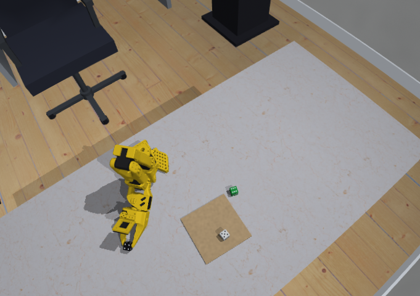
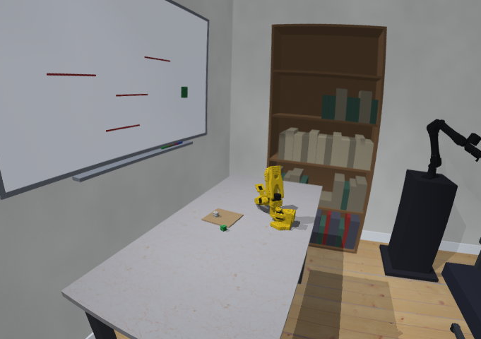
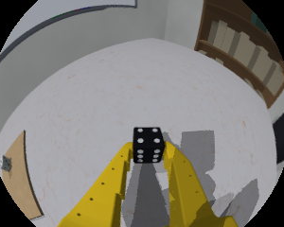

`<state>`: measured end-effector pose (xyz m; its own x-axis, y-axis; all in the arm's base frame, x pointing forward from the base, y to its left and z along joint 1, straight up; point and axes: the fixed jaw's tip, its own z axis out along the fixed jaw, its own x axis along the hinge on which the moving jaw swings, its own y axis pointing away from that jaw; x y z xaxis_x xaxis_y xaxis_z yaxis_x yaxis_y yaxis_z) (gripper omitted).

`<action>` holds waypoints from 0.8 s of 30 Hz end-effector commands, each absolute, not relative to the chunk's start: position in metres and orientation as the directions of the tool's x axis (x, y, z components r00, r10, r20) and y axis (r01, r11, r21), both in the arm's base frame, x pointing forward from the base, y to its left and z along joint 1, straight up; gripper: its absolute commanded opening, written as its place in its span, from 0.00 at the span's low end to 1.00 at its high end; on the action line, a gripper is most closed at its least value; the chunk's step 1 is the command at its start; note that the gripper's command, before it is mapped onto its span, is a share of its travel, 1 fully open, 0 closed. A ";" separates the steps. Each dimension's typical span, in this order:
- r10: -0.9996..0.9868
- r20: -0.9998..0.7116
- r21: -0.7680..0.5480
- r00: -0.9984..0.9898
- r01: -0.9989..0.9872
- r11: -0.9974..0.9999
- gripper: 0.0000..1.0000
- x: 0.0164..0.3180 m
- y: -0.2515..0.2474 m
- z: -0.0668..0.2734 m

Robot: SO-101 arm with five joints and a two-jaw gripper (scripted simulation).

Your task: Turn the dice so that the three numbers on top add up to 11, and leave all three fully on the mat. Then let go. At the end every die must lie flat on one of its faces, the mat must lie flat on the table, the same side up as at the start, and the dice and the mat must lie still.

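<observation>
My yellow gripper [image 1: 128,244] is shut on a black die [image 1: 127,246] with white pips, low over the grey table, well left of the mat. The wrist view shows the black die [image 3: 149,146] pinched between the two yellow fingertips, its near face showing six pips. A brown square mat [image 1: 215,228] lies flat on the table. A white die [image 1: 224,234] rests on the mat near its middle. A green die [image 1: 234,190] lies on the table just beyond the mat's far corner, off the mat. In the exterior view the mat [image 2: 222,217], the white die [image 2: 216,213] and the green die [image 2: 223,227] are small.
The arm's base [image 1: 140,162] stands near the table's left edge. An office chair [image 1: 53,45] and a black pedestal [image 1: 240,19] stand on the wooden floor beyond that edge. A bookshelf [image 2: 325,131] stands behind the table's end.
</observation>
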<state>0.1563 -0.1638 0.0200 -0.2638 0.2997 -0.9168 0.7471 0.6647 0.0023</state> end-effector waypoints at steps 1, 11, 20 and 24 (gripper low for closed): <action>0.276 -0.934 0.012 -0.225 0.755 0.656 0.00 0.159 -0.169 0.027; 0.276 -0.934 0.012 -0.225 0.755 0.656 0.00 0.159 -0.169 0.024; 0.276 -0.934 0.012 -0.225 0.755 0.656 0.01 0.159 -0.169 0.023; 0.276 -0.934 0.012 -0.225 0.755 0.656 0.05 0.159 -0.169 0.023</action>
